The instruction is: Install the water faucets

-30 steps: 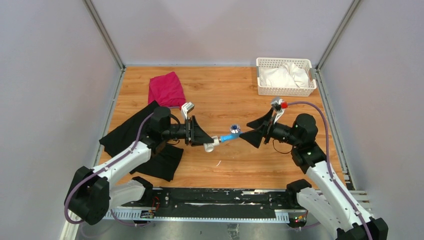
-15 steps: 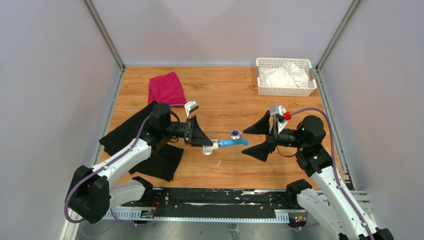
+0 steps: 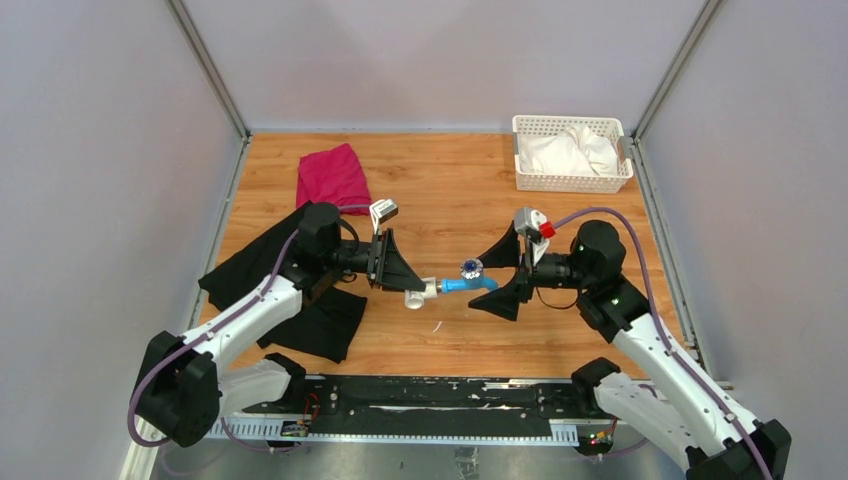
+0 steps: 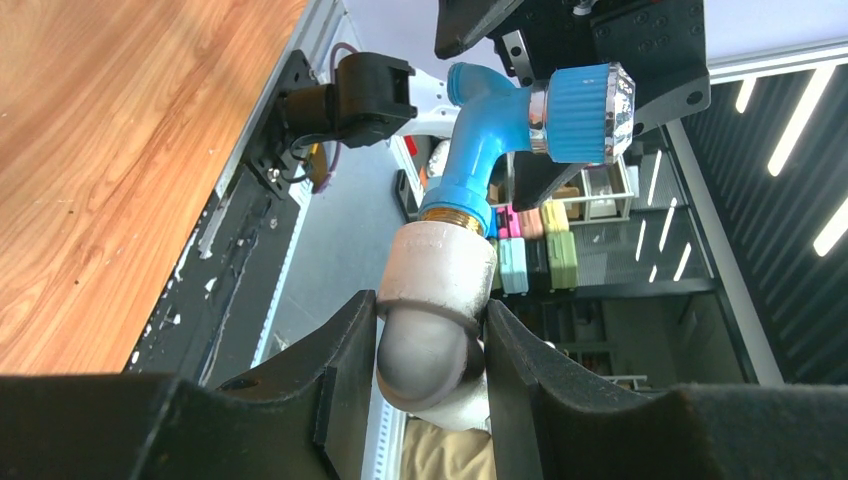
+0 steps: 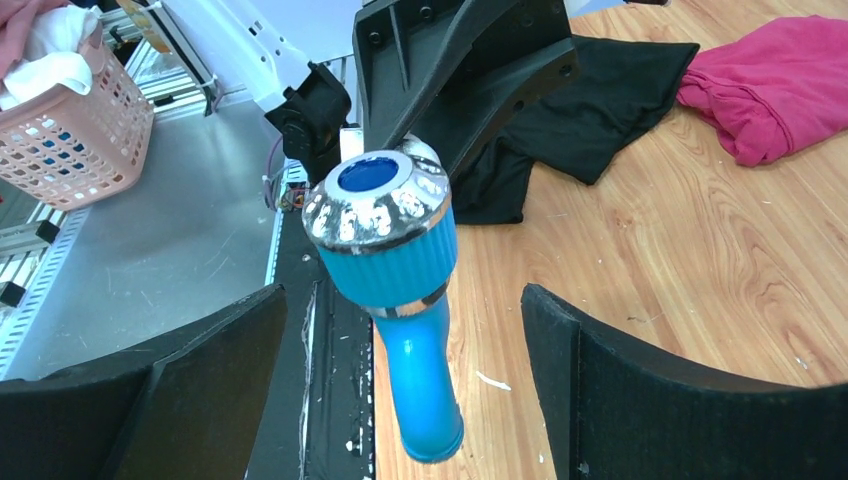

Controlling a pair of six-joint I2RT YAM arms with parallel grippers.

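The bright blue faucet [image 3: 466, 282] hangs above the table's middle, its threaded end in a short white pipe fitting [image 3: 418, 294]. My left gripper [image 3: 408, 290] is shut on that fitting, which fills its jaws in the left wrist view [image 4: 435, 290], the faucet [image 4: 490, 130] sticking out beyond it. My right gripper [image 3: 500, 275] is open. Its fingers stand on either side of the spout end without touching. In the right wrist view the knob and spout [image 5: 400, 290] sit between the wide-open fingers [image 5: 640, 390].
A white basket [image 3: 572, 180] of white cloths stands at the back right. A red cloth [image 3: 333, 177] lies at the back left and a black cloth [image 3: 270, 270] under the left arm. A small white scrap [image 3: 437, 325] lies below the faucet.
My right gripper opened a little wider and drew back right, then came back left around the spout. The faucet now sits level. The left gripper keeps its hold.
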